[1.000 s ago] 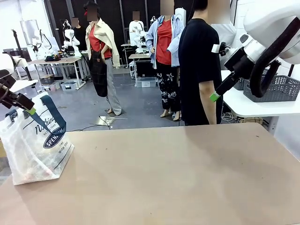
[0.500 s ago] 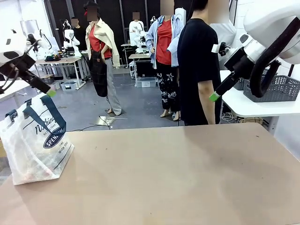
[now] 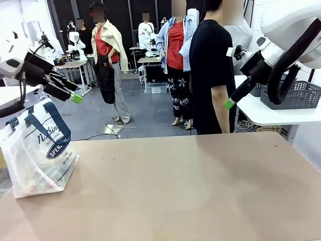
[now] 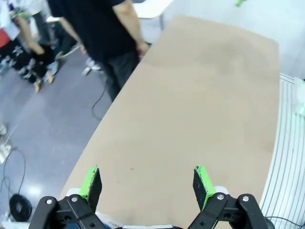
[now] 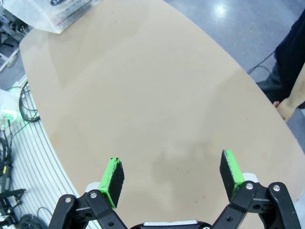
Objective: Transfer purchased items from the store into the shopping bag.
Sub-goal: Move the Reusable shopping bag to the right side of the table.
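The shopping bag, clear plastic with navy handles and an oval logo, stands on the table's left end; it also shows at the top left of the right wrist view as the bag. The purchased items are hidden; only a faint pinkish smudge shows through the bag's lower wall. My left gripper hangs open in the air above and just right of the bag's handles, and in its own view the left gripper holds nothing. My right gripper is raised at the far right, and the right gripper is open and empty.
The tan table is bare apart from the bag. A person in a black shirt stands at its far edge, one hand hanging by the rim. A dark grey mesh basket sits on a white side table at the right.
My left gripper rose from beside the bag's handles and swung up and to the right. The right arm, the bag and the person stayed put.
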`<state>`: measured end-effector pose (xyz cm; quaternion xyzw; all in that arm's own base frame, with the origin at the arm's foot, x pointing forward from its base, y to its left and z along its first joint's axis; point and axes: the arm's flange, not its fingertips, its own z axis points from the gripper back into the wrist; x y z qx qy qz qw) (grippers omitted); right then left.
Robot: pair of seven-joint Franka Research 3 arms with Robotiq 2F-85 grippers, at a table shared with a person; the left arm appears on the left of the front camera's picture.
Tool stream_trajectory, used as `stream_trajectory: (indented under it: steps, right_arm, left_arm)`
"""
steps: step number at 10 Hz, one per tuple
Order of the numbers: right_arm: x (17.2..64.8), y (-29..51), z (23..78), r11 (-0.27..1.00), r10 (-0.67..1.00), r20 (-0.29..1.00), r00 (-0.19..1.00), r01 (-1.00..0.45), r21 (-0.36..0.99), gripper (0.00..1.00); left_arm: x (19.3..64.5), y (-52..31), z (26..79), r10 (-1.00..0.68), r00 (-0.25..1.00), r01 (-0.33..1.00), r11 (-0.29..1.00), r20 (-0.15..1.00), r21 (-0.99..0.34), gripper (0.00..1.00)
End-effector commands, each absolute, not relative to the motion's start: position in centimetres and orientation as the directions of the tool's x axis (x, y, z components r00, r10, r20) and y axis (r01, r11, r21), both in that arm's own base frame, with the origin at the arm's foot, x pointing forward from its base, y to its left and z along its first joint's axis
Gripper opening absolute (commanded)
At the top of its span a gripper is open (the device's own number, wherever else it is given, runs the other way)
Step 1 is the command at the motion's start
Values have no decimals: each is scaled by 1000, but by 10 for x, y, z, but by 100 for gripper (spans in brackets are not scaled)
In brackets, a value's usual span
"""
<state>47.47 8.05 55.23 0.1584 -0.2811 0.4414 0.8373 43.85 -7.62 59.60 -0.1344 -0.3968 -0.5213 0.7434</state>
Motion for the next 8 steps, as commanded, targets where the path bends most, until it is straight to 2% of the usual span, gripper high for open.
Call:
stream_trajectory:
  steps: [1,3,8]
  right_arm:
    - [474,79,552,555,662,601,448,-832,8,100]
    - [474,79,552,555,662,601,448,-832,8,100]
    - [474,79,552,555,662,601,448,-832,8,100]
  left_arm:
    - [452,-77,587,-690,89,924,326,718,199,100]
    - [451,-85,575,-693,10,919,290,720,266,100]
    - [451,-88,567,-698,49,922,307,715,236,100]
